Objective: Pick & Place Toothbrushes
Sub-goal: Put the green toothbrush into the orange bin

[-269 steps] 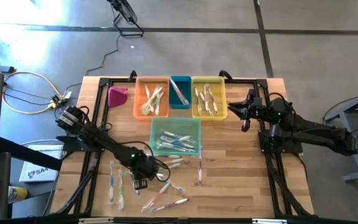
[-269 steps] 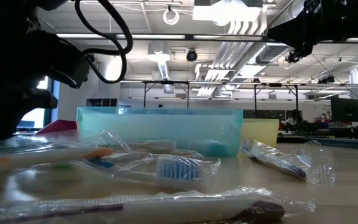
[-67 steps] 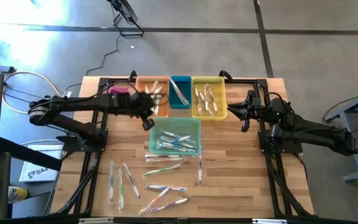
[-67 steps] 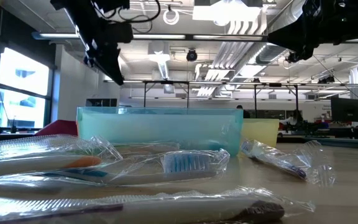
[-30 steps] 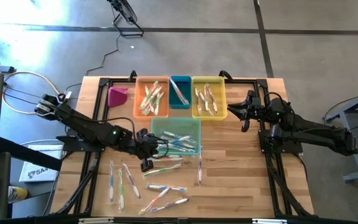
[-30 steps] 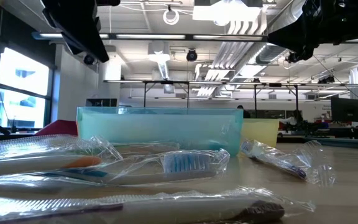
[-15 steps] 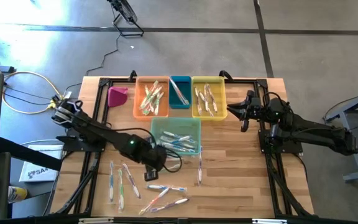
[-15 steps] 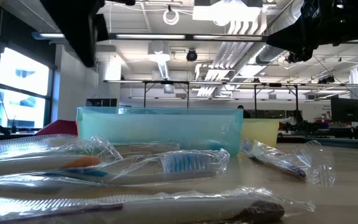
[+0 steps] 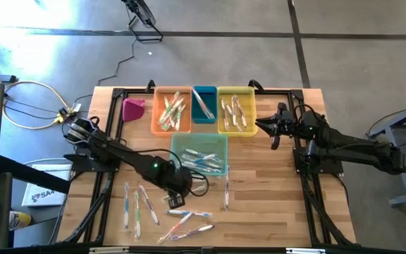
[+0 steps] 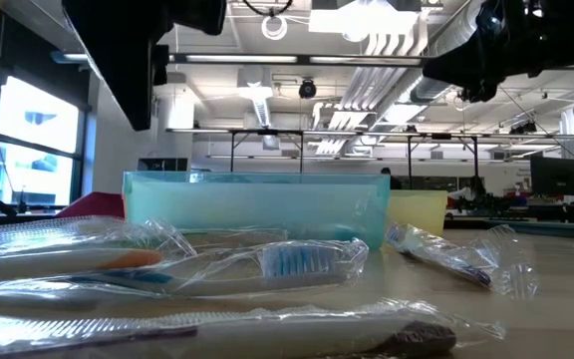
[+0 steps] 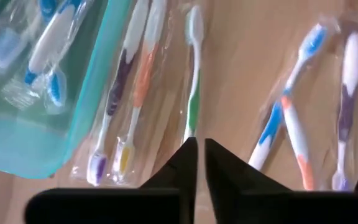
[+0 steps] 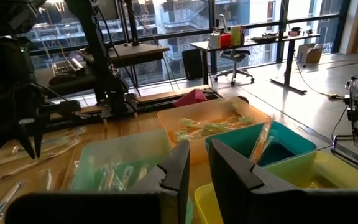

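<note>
Several toothbrushes (image 9: 134, 209) in clear wrappers lie loose on the wooden table (image 9: 273, 197), the farthest left being a small upright-running group well out to the left gripper's own left side. The left gripper (image 9: 173, 201) hangs low over the middle of the loose pile. In its wrist view the fingers (image 11: 188, 158) are drawn almost together, with only a thin slit and nothing held between them. A green-handled toothbrush (image 11: 192, 81) lies just ahead of the fingertips, nearly in line with the slit, so I judge it the likely next pick; the jaws would have to part before they could straddle its thin handle. To one side of the gripper, a purple and an orange brush lie against the wall of the teal bin (image 11: 17, 155). To the other side, a crossed blue-and-orange pair and another purple one lie apart on bare wood.

Beyond the gripper the teal bin (image 9: 175, 152) already holds a few brushes, and farther off stands a row of three: orange bin (image 9: 155, 113), blue bin (image 9: 204, 90), yellow bin (image 9: 220, 113), each with some inside. The split looks like sorting by colour, though I cannot confirm it.

Far right, the right gripper (image 9: 272, 130) waits raised beside the yellow bin, its fingers (image 12: 178, 168) a little apart and empty, clear of the left arm's path.
</note>
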`<move>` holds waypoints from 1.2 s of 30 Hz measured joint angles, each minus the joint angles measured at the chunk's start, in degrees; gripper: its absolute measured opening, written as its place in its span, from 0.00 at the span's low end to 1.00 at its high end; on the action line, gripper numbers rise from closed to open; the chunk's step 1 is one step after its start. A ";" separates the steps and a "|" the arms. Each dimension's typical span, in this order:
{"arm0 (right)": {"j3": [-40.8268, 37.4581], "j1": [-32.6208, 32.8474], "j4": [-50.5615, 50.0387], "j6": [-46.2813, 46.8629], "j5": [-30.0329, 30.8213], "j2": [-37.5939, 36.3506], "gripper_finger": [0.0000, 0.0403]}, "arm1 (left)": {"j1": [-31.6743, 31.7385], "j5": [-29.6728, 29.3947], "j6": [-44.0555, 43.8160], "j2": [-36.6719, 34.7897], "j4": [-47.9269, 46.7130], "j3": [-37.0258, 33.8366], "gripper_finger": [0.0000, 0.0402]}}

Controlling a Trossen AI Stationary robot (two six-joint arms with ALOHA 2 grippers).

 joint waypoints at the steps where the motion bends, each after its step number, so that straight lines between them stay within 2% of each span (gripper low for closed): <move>1: 0.00 0.00 -0.02 0.00 0.02 0.12 0.14 | 0.00 -0.01 -1.50 0.22 -0.47 0.00 0.10; 7: 0.00 0.00 0.00 0.02 0.00 0.48 0.14 | -0.02 0.27 -12.35 0.24 -1.83 -1.20 0.27; 11: 0.00 -0.01 -0.02 0.02 0.00 0.48 0.14 | -0.02 0.91 -16.58 0.24 -1.77 -2.39 0.32; 19: 0.00 -0.01 -0.02 0.04 0.01 0.48 0.14 | -0.92 4.90 -16.19 0.24 -1.81 -5.93 0.30; 25: 0.00 0.00 -0.02 0.05 0.00 0.48 0.14 | -3.08 5.15 -12.73 0.24 3.96 -7.56 0.30; 29: 0.00 -0.01 -0.02 0.25 0.00 0.48 0.14 | -3.97 3.94 -10.14 0.24 7.48 -7.60 0.30; 36: 0.00 0.00 -0.04 0.41 -0.20 0.64 0.14 | -4.24 -0.32 -10.26 0.89 7.32 -7.65 0.30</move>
